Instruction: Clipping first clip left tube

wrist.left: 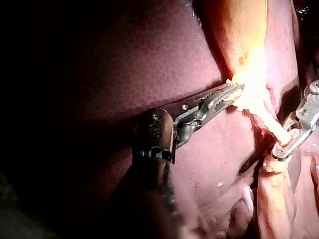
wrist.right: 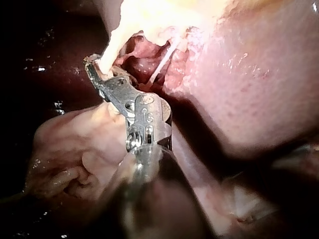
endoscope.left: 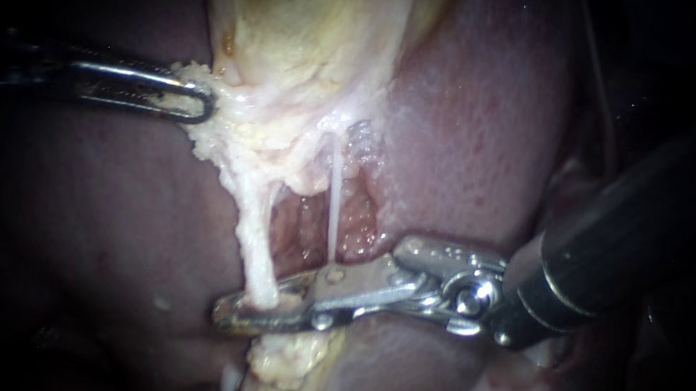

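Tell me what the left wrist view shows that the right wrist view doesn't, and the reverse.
Only the left wrist view: the left instrument, its jaws shut on the gallbladder edge. Only the right wrist view: the thin right tube, standing apart beside the thick one. Both: the right instrument with its tip at the left tube, plus gallbladder and liver.

I count two instruments, my left instrument [endoscope.left: 198, 103] and my right instrument [endoscope.left: 250, 303]; two tubes, a thick left tube [endoscope.left: 258, 242] and a thin right tube [endoscope.left: 335, 203]; one gallbladder [endoscope.left: 312, 33]; one liver [endoscope.left: 472, 122].
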`<state>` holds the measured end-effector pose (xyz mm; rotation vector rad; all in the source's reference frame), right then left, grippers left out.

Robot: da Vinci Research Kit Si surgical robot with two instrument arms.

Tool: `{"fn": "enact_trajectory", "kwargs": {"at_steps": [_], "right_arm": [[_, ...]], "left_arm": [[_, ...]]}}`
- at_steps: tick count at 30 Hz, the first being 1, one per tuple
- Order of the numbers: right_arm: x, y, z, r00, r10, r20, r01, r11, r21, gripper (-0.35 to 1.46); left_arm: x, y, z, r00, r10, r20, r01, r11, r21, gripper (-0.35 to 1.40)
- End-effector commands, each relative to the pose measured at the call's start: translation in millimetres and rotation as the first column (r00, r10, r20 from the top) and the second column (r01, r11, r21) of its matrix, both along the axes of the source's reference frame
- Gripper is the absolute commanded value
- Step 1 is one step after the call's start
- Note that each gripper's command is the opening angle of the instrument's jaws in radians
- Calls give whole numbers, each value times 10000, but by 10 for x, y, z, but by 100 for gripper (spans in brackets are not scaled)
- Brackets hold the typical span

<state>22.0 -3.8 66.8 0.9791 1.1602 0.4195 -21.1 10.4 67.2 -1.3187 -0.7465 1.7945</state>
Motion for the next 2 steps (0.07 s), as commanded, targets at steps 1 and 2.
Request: {"fn": "enact_trajectory", "kwargs": {"at_steps": [1, 2], "right_arm": [[1, 0, 1, 10000, 0, 2, 0, 10000, -3, -35], [2, 0, 2, 10000, 8, 7, -8, 10000, -5, -35]], "left_arm": [[0, 0, 0, 10000, -1, -1, 1, 10000, 4, -35], [0, 0, 0, 10000, -1, -1, 1, 10000, 4, -35]]}}
